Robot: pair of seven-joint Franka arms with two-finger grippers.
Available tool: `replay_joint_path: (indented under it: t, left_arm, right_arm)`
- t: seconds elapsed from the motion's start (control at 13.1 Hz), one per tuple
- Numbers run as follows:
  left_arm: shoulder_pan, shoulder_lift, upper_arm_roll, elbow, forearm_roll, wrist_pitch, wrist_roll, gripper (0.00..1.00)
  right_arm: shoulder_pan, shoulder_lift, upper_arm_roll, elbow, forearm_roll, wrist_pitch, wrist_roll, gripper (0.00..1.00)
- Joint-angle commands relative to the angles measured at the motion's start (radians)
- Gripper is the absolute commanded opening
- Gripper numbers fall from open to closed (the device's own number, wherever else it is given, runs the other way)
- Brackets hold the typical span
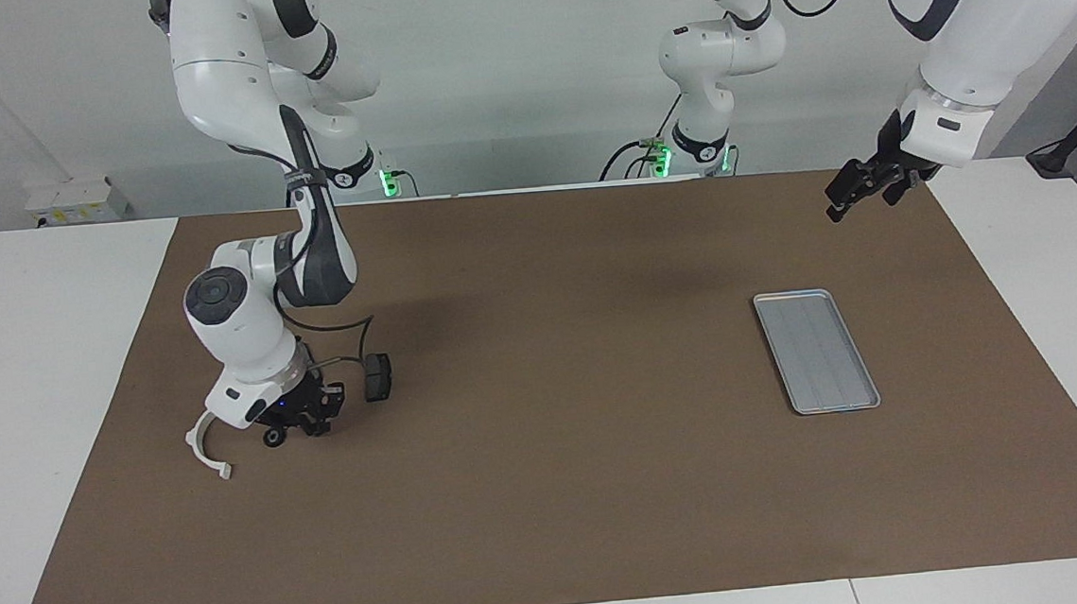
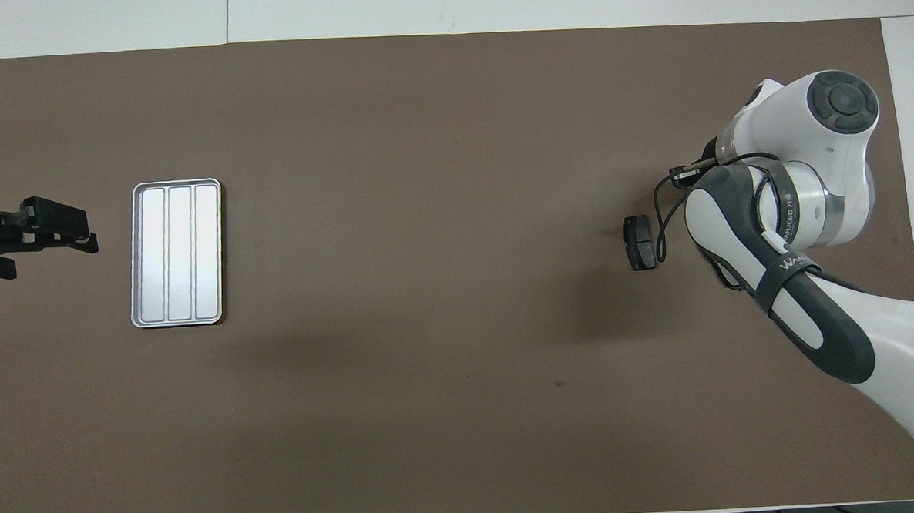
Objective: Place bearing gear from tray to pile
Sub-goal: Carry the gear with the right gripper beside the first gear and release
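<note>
Right gripper (image 1: 287, 435) is down low at the right arm's end of the brown mat (image 1: 552, 491), its fingers closed on something hidden from view, while a small dark round part lies on the mat beside them. From above, the big white arm covers the gripper and the round part, so they cannot be seen there. Just beside the round part lies a white curved bracket (image 1: 205, 450), also hidden from above. One dark pad (image 1: 377, 377) stands close by, a bit nearer the robots. A second dark pad (image 2: 729, 281) is almost all hidden under the arm; only a thin edge peeks out. Well apart, toward the left arm's end, lies the silver tray (image 1: 819, 350) with nothing in it, just its ribbed floor. Left gripper (image 1: 859, 190) waits up in the air over that end of the mat, fingers spread wide and holding nothing.
</note>
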Motion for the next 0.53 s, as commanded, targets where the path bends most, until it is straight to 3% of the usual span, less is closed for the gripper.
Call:
replay_joint_path:
  t: [0.0,0.23,0.3,0.38,0.46]
  left_arm:
    - [-0.003,-0.023,0.001,-0.023,0.018,0.006,0.0,1.0]
    - [-0.003,-0.023,0.001,-0.023,0.018,0.006,0.0,1.0]
    - [-0.003,-0.025,0.001,-0.023,0.018,0.006,0.0,1.0]
    - [-0.003,-0.025,0.001,-0.023,0.018,0.006,0.0,1.0]
    - [-0.003,-0.025,0.001,-0.023,0.018,0.006,0.0,1.0]
  right_arm:
    - [-0.023,0.001,0.016,-0.029,0.014,0.031,-0.03,0.0]
    - [-0.021,0.001,0.016,-0.035,0.014,0.031,-0.025,0.0]
    - [-0.02,-0.001,0.017,-0.034,0.014,0.028,-0.024,0.12]
    - [-0.016,-0.002,0.017,-0.031,0.014,0.023,-0.021,0.51]
    - [-0.013,-0.011,0.017,-0.028,0.016,0.014,-0.008,0.83]
